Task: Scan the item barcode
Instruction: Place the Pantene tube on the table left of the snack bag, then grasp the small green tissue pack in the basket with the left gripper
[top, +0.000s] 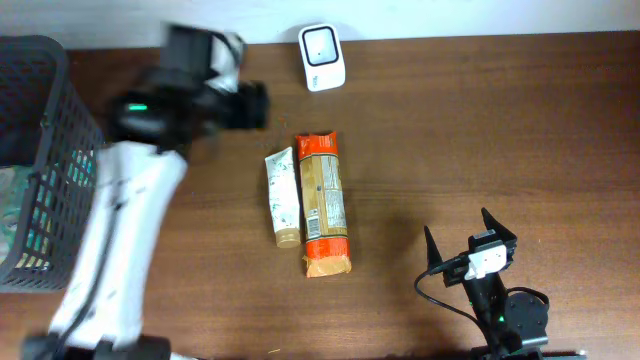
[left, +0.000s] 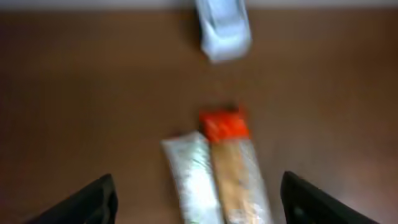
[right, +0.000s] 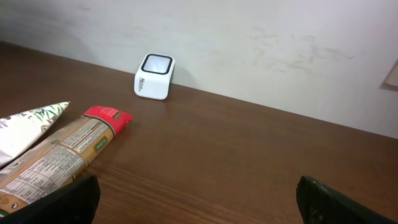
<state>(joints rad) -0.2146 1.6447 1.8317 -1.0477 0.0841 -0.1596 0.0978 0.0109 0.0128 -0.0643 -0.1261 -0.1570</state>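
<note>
- Left claw (left: 196, 183) hung spread and empty, upper left of the tube (top: 282, 197) and orange-topped packet (top: 323, 203) lying side by side.
- Right claw (top: 460, 232) stood spread, lower right.

Bare surface (top: 500, 150) spreads wide right of the packet (top: 323, 203) and tube (top: 282, 198), lying side by side; the scanner (top: 322, 44) stands at the far edge, the basket (top: 50, 120) at left.
</note>
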